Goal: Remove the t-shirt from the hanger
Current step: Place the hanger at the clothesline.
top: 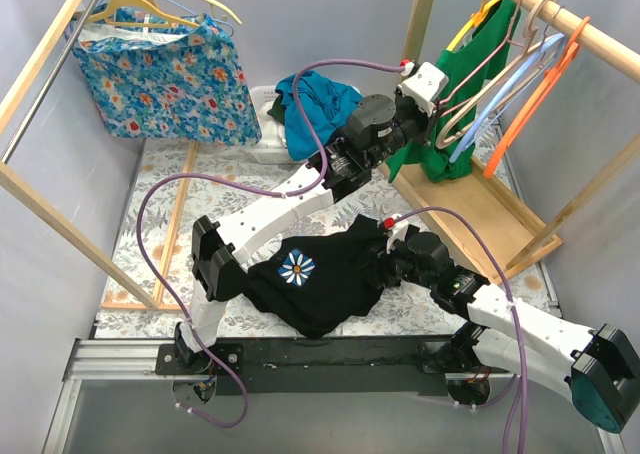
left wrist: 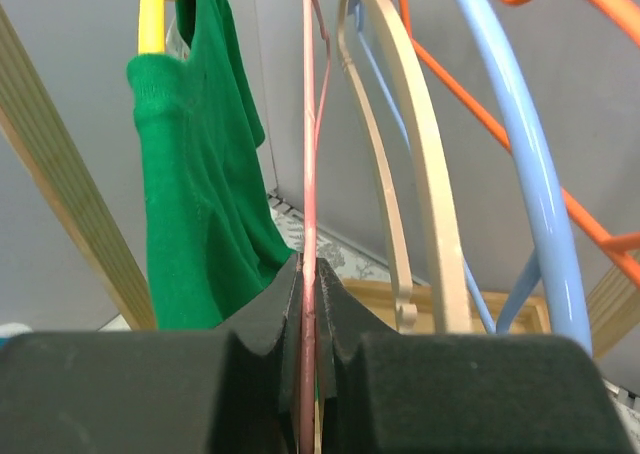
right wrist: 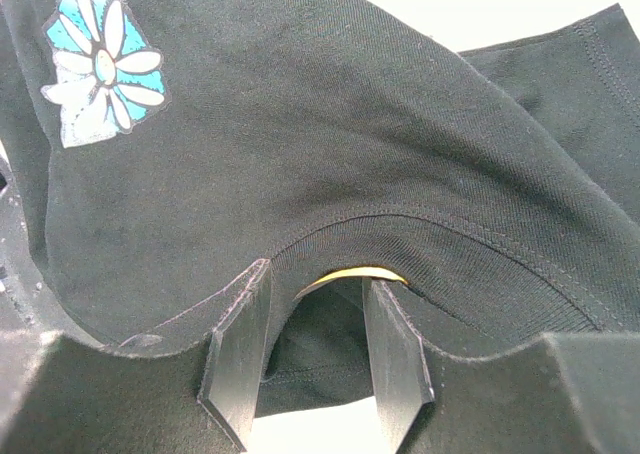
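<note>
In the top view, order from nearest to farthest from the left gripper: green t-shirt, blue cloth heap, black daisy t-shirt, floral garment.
From the left gripper, shut on the pink hanger:
1. green t-shirt, beside it on the right rail.
2. blue cloth heap, to its left, at the back.
3. black daisy t-shirt, on the table in front.
4. floral garment, far left rail.

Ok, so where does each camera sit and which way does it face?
Top external: above and behind the arm bases, looking down at the table; left arm and right arm show.
Left wrist: on the left arm, looking out along its jaws, shut on the pink hanger.
Right wrist: on the right arm, facing the black t-shirt; its jaws stand apart.
Shared: top and left wrist both show the green shirt.
</note>
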Action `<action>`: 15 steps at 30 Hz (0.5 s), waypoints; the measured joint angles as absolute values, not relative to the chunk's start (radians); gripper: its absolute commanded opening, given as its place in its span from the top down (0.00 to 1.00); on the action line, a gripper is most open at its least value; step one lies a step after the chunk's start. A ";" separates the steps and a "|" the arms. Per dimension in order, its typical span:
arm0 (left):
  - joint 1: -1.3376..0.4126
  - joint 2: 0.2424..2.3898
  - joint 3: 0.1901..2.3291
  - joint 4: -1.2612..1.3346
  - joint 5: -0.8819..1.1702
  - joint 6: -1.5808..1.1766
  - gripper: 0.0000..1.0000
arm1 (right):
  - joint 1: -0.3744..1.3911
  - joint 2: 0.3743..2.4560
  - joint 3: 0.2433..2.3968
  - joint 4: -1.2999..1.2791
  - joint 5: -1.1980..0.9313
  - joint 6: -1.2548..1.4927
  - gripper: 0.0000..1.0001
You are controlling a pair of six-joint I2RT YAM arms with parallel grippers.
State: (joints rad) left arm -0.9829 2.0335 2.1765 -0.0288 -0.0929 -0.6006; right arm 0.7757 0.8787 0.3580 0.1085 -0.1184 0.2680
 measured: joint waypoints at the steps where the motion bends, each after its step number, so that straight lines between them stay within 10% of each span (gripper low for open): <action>1: -0.982 2.029 2.165 -0.026 -0.094 -0.606 1.00 | 0.776 0.879 0.358 0.109 -0.118 0.270 0.50; 8: -0.982 1.996 2.067 -0.026 -0.139 -0.617 0.63 | 0.780 0.903 0.358 0.109 -0.119 0.290 0.40; 15: -0.982 1.962 2.065 -0.081 -0.132 -0.639 0.15 | 0.786 0.917 0.379 0.081 -0.067 0.289 0.04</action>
State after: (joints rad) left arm -0.9821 1.9621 2.0651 -0.0814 -0.1322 -0.6388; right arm 0.7860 0.9173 0.3794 0.0807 -0.0669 0.2893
